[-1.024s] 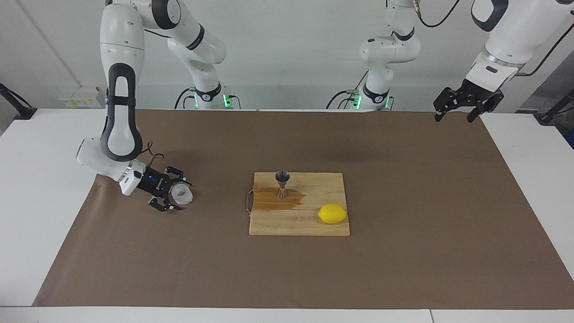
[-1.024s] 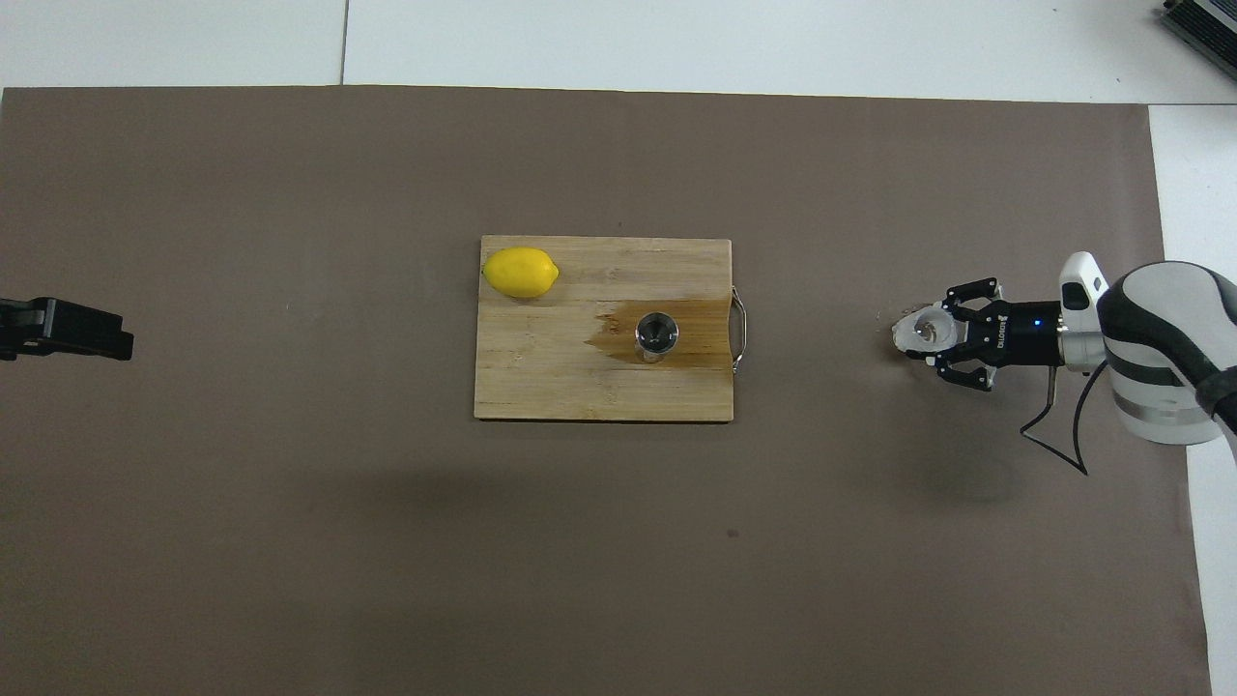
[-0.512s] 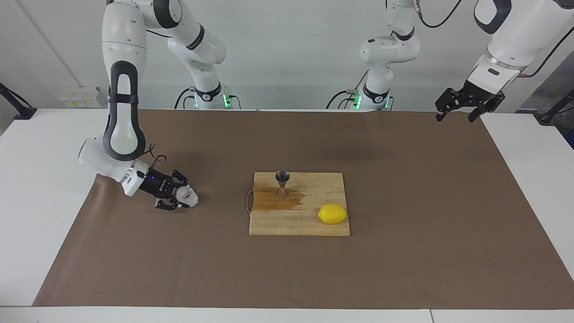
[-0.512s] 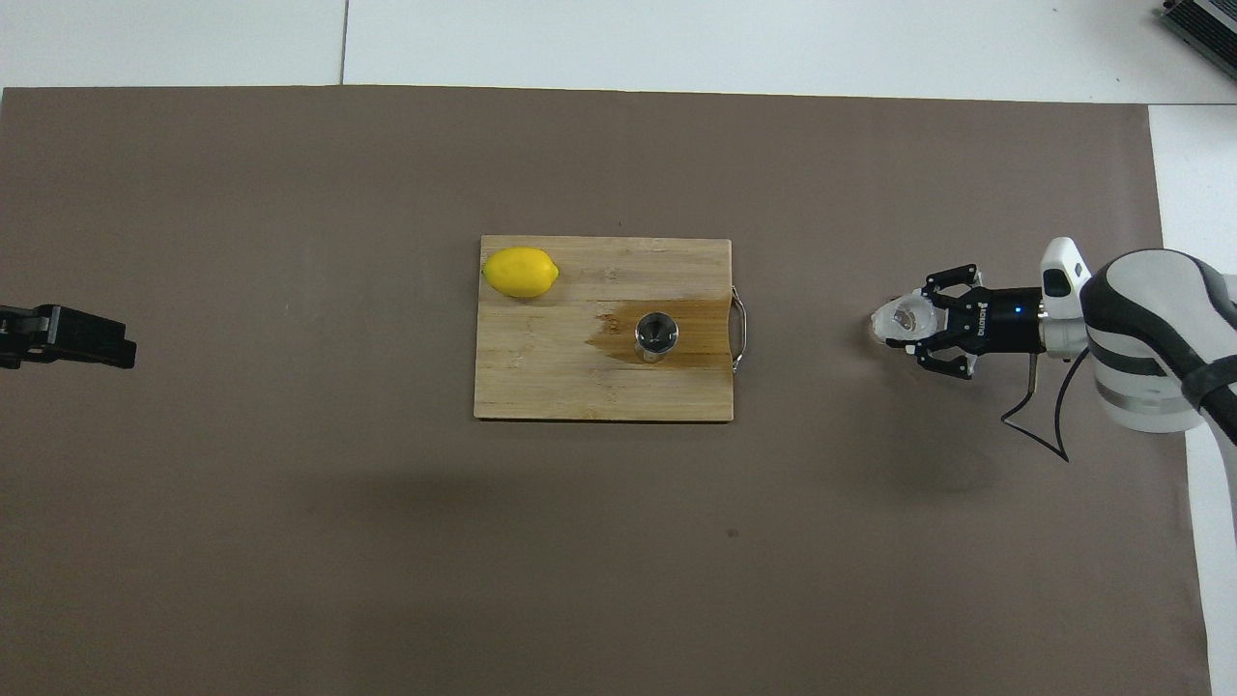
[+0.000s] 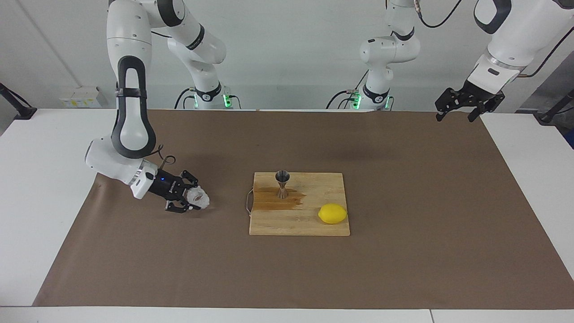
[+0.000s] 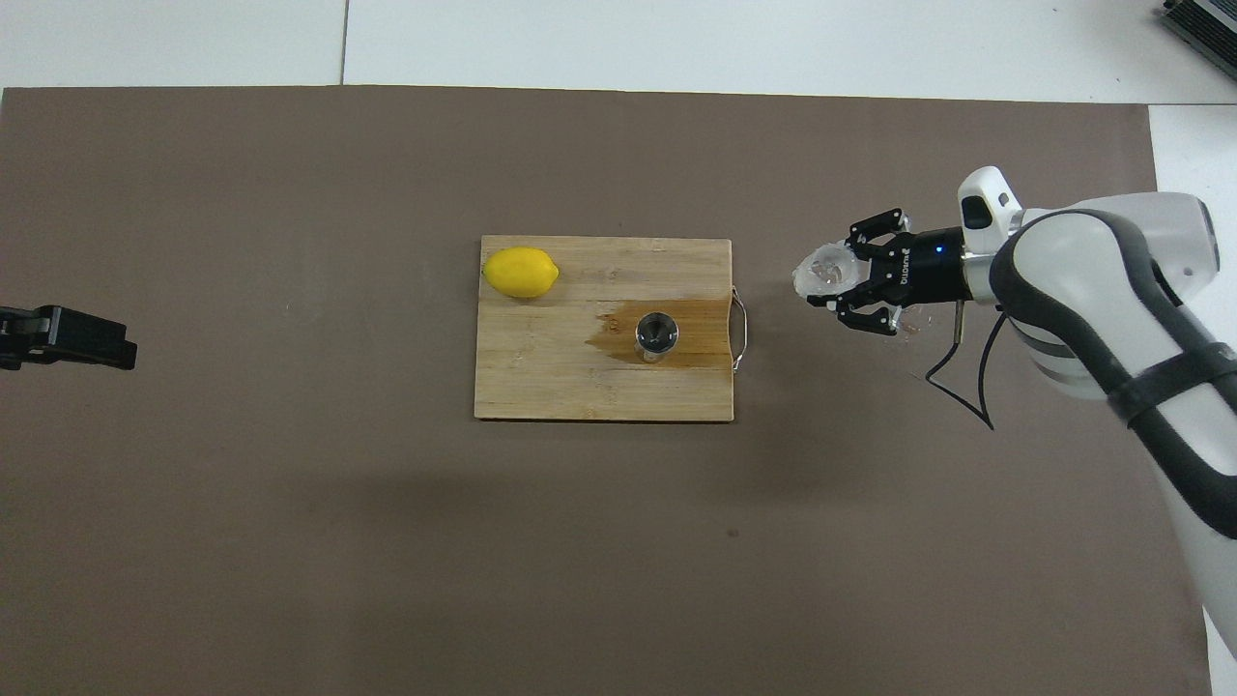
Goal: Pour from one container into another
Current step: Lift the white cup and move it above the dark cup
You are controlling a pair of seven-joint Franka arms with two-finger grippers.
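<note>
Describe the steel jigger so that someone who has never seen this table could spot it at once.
Start at the wooden cutting board in the middle of the brown mat. The jigger stands upright on the board's dark wet patch, nearer to the robots than the lemon. It is the only shiny metal piece there, hourglass-shaped with a narrow waist.
</note>
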